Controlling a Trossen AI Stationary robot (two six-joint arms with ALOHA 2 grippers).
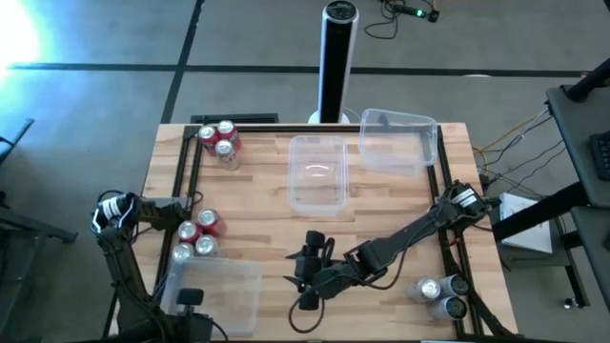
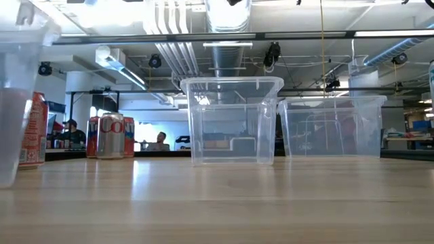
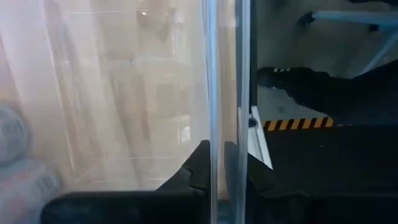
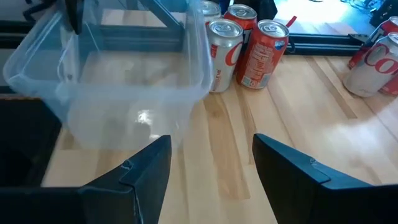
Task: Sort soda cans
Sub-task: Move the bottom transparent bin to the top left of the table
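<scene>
Cans [image 1: 197, 234] clustered left-front, beside tub [image 1: 214, 293]. Left gripper [image 3: 217, 171] pinching tub wall; slip or tug risks toppling cans. Right gripper [image 1: 311, 270] mid-front, fingers spread, empty; reach could clip tub.

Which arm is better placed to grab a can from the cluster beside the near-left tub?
Right, probably. The right gripper is open, empty and faces those cans past the clear tub; the left gripper is clamped on that tub's wall.
</scene>
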